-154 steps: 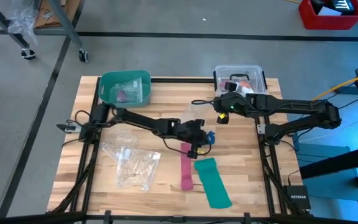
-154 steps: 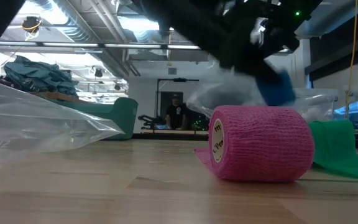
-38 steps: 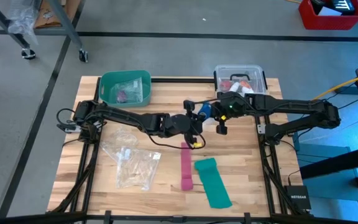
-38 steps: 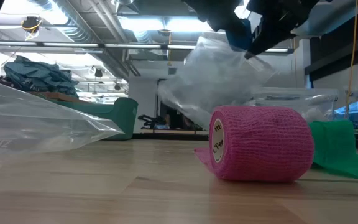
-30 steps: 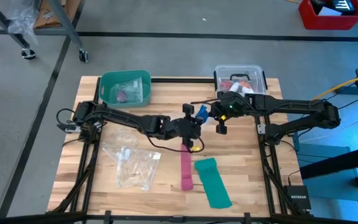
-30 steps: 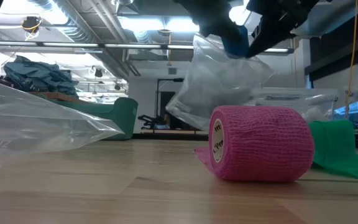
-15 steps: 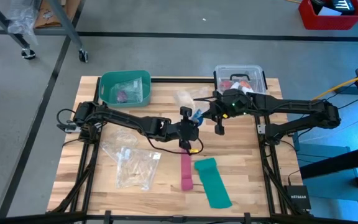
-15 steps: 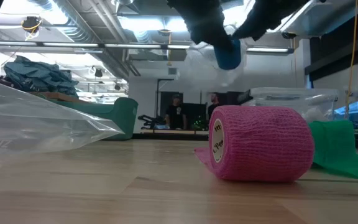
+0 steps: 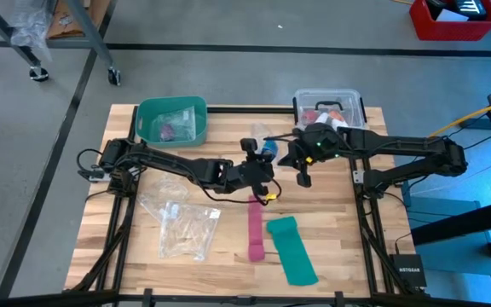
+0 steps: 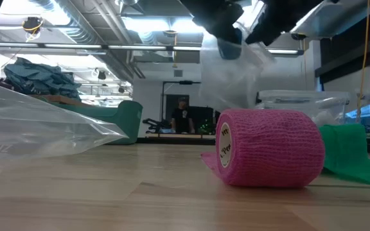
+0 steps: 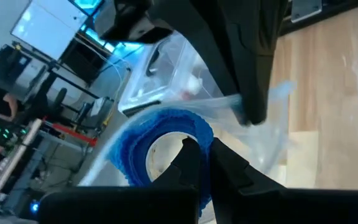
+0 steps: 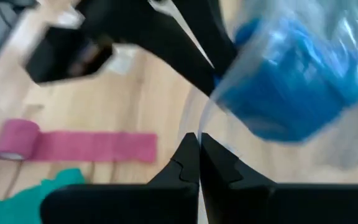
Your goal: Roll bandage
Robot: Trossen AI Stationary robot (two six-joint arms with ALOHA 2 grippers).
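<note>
Your left gripper (image 11: 199, 163) has its jaws clamped on the bandage (image 11: 160, 146), a blue roll half inside a clear bag (image 12: 328, 74), above the pink strip (image 9: 255, 230). The right gripper (image 12: 194, 155) has its jaws pinched on the bag film. If that thin film slips or tears, the roll could drop to the desk (image 9: 143, 264).

**Cloth, film and wood on the bench**

The bright blue rolled fabric bandage (image 11: 160, 146) has a crinkled, matt weave and sits inside a thin, glossy clear plastic bag (image 12: 328, 81). The pink crepe bandage roll (image 10: 268, 147) looks coarse and fuzzy; the teal-green cloth strip (image 9: 291, 248) is matt too. The pale wooden slatted table (image 9: 143, 247) is smooth with a slight sheen. The black gripper fingers (image 12: 194, 165) look like matt plastic.
</note>
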